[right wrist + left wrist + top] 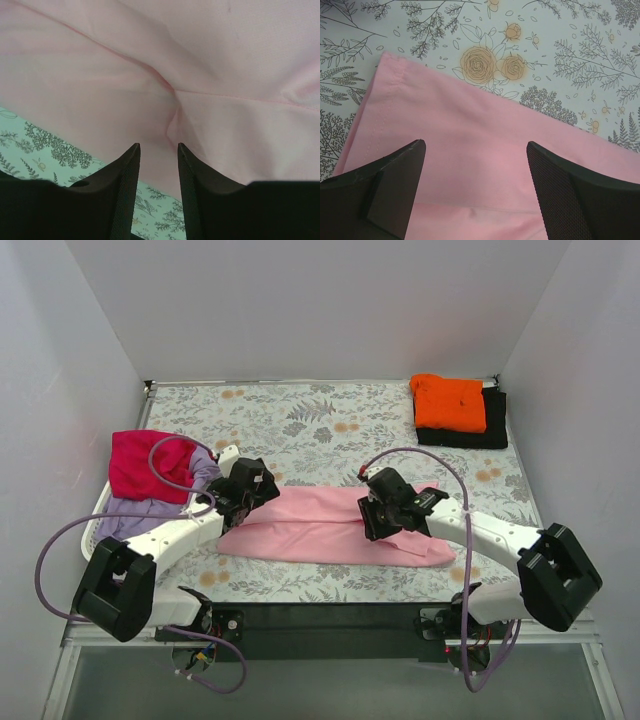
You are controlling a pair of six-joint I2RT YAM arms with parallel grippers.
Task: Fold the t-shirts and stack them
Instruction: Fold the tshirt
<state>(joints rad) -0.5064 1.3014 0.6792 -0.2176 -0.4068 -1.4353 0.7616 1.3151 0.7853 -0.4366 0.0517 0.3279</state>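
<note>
A light pink t-shirt [320,525] lies folded into a long band across the near middle of the table. My left gripper [262,483] hovers over its left end. In the left wrist view the left gripper [476,150] stands wide open above the pink cloth [470,125], near a hemmed edge, with nothing between the fingers. My right gripper [378,512] is over the band's right half. Seen from the right wrist, the right gripper [158,145] has a narrow gap between its jaws. No cloth is pinched; a small pucker of the pink shirt [172,117] sits just ahead of the tips.
An orange t-shirt [450,402] lies folded on a black one [492,430] at the back right. A white laundry basket [97,530] at the left edge holds a magenta-red shirt [148,465] and a lavender one [135,515]. The tablecloth [300,420] is floral.
</note>
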